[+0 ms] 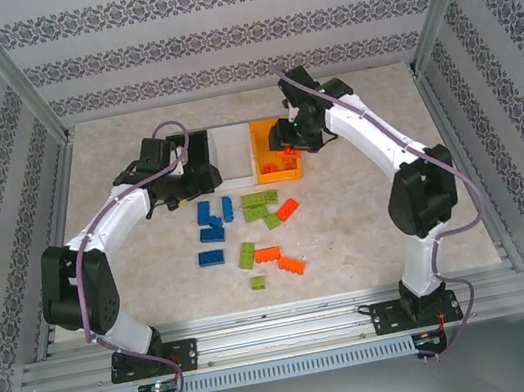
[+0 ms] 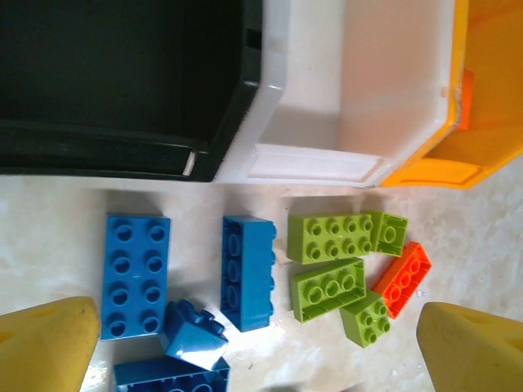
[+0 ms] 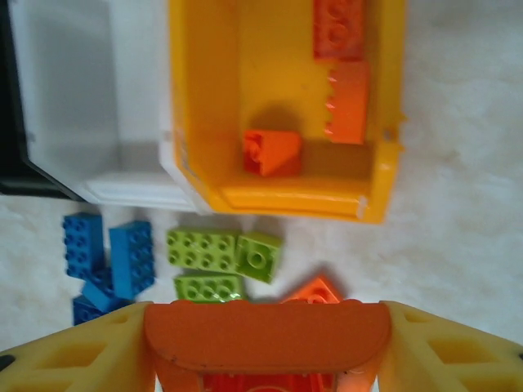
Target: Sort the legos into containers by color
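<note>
My right gripper [image 3: 265, 343] is shut on an orange-red lego [image 3: 266, 331] and hangs over the near end of the orange container [image 3: 204, 98], where three orange-red legos [image 3: 272, 153] lie. From above, that gripper [image 1: 285, 151] is over the orange container [image 1: 280, 177]. My left gripper [image 2: 257, 351] is open and holds nothing. It hovers above blue legos [image 2: 245, 269] and lime green legos [image 2: 328, 286] in front of the black container [image 2: 122, 147] and the white container [image 2: 310, 159]. Seen from above, the left gripper [image 1: 178, 192] is by the black container, which the arm mostly hides.
Loose legos lie mid-table: blue [image 1: 210, 217], green [image 1: 256, 207] and orange-red [image 1: 287, 210], with more nearer the arms [image 1: 268, 254]. The white container [image 1: 231, 151] stands between the other two. Metal frame posts and patterned walls enclose the table.
</note>
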Controlling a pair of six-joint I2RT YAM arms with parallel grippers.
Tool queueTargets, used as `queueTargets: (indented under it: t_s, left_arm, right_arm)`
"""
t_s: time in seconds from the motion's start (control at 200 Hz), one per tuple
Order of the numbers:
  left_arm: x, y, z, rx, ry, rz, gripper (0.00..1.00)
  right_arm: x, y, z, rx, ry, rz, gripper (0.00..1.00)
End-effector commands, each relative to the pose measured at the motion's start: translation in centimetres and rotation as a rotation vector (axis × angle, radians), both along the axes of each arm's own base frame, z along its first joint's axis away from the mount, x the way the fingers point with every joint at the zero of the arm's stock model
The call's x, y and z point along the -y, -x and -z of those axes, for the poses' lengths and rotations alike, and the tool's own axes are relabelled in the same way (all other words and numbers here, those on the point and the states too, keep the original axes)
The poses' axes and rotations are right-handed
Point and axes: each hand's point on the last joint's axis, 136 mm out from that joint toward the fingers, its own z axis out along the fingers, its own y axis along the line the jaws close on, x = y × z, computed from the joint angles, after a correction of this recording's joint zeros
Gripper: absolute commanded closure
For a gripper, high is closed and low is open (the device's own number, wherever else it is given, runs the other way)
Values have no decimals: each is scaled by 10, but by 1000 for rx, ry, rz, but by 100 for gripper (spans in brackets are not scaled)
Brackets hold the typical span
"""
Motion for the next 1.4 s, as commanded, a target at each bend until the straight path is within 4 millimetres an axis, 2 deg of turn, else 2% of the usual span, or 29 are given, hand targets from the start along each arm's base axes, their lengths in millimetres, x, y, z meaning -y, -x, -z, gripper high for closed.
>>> queueTargets:
  t_s: [0.0,0.21,0.355,0.505,0.729,0.874,1.029,1.234,1.394]
  left_arm:
    - [-20,5,-8,14,-27,-17,0]
    - [-45,11,-7,8,-21,-63,0]
    - [-59,13,-8,12,-22,-86,0]
    - [-69,18,-11,15,-32,-91,0]
    - [-71,27,-7,2,-70,-60,0]
    - [-58,37,1,-25,-64,-2,3]
    - [-26,45,10,-55,-89,97,6]
    - [19,39,20,-73,-90,182,8]
    - [36,35,31,-90,-87,189,12]
  right_arm:
    - [-12,-8,7,-67,-59,24,39]
    - [-34,-31,13,-91,-125,42,39]
    - [-38,-44,23,-108,-137,68,39]
    - [-32,-53,38,-125,-116,91,39]
    - [-20,-61,56,-152,-104,126,37]
    - [-16,-61,60,-164,-95,123,33]
    - [-11,-60,54,-145,-79,113,29]
    - [-5,-52,43,-119,-62,88,25]
    - [6,-41,37,-110,-44,83,24]
